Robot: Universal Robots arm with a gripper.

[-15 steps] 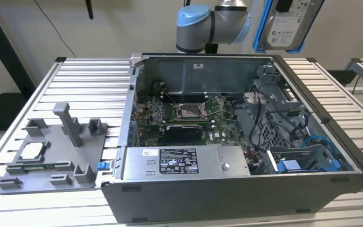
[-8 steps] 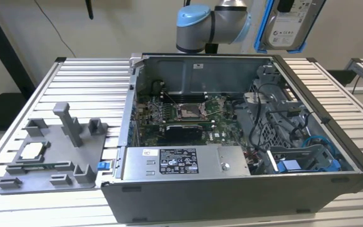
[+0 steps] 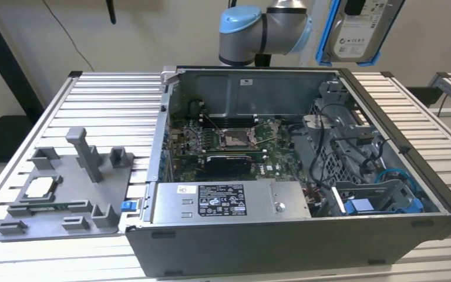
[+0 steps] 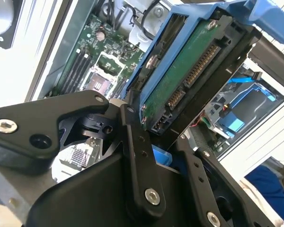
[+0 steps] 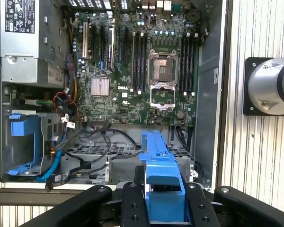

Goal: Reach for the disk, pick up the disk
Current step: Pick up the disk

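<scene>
A robotics lab or electronics workshop. A ribbed aluminium slatted workbench carries an opened grey desktop computer case with its green motherboard exposed. Beside it lies a grey moulded parts fixture. A blue-jointed silver robot arm stands behind, against plain beige walls.
</scene>
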